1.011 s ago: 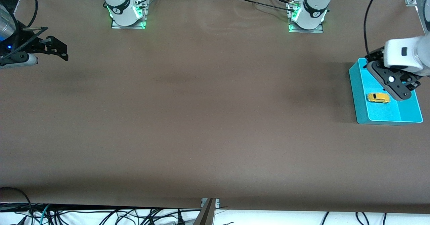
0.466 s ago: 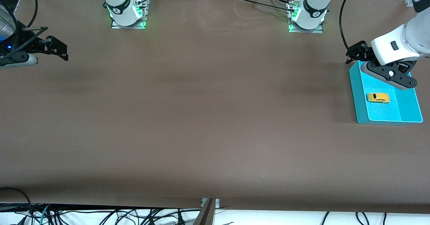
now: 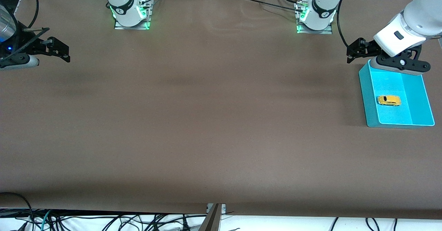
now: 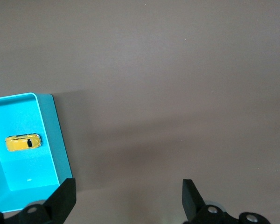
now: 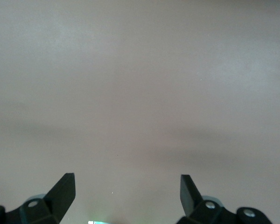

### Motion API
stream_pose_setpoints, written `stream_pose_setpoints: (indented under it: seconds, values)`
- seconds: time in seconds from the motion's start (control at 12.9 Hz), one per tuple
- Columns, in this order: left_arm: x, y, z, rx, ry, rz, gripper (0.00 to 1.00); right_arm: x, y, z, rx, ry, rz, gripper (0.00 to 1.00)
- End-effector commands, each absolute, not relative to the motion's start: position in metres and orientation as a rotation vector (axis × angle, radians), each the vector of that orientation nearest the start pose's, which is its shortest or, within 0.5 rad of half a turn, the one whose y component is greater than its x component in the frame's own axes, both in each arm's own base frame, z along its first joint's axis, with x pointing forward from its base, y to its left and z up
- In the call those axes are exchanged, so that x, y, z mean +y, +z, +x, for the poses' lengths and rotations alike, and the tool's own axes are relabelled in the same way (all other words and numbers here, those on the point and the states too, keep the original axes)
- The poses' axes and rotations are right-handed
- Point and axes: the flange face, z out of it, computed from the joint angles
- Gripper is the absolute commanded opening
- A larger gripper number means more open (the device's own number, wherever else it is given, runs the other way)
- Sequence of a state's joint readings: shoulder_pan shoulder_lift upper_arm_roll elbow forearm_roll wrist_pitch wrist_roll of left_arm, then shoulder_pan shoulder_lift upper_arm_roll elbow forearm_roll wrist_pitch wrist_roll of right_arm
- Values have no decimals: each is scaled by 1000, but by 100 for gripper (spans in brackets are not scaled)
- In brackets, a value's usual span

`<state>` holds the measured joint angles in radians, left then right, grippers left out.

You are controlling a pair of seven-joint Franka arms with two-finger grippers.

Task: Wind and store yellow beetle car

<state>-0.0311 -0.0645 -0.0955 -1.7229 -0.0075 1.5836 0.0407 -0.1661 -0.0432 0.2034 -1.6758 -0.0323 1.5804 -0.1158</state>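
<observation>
1. Since the earlier frames, the left gripper (image 3: 400, 63) has been lifted and drawn back from above the yellow beetle car (image 3: 389, 100); it is now seen over the edge of the teal bin (image 3: 366, 96) that lies farthest from the front camera, where a second ago it hung just beside the car.
2. The yellow beetle car is unmoved across the frames: it lies on the floor of the teal bin, on its wheels, apart from the walls and touched by nothing.
3. In the left wrist view, the car (image 4: 23, 143) is seen inside the bin (image 4: 56, 140), with the bare brown table (image 4: 177, 93) beside it.
4. The left gripper's fingers (image 4: 65, 198) are spread wide, and nothing is held between them.
5. The teal bin is set at the left arm's end of the table (image 3: 207, 120).
6. The right gripper (image 3: 58, 51) is parked over the right arm's end of the table, well apart from bin and car, and its place is unchanged from the earlier frames; the right arm waits.
7. In the right wrist view, its fingers (image 5: 63, 191) are set wide apart, with only bare table surface (image 5: 140, 93) seen between them and nothing gripped.
</observation>
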Motion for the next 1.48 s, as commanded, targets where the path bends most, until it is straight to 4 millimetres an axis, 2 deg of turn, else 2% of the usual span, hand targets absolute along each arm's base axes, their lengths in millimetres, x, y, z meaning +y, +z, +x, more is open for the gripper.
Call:
stream_pose_setpoints:
  seconds: [0.0,0.23,0.62,0.86,1.4]
  values:
    - [-68,588,521,219,97,-3152,100,19,605,541,-222,96,-3172,99]
    - [-66,587,524,212,96,-3147,100,19,605,541,-222,96,-3172,99]
    - [-63,589,525,96,90,-3154,100,19,604,541,-222,98,-3172,99]
    - [-49,584,529,57,104,-3157,100,19,604,541,-222,98,-3172,99]
    - [-49,586,528,55,101,-3154,100,19,604,541,-222,98,-3172,99]
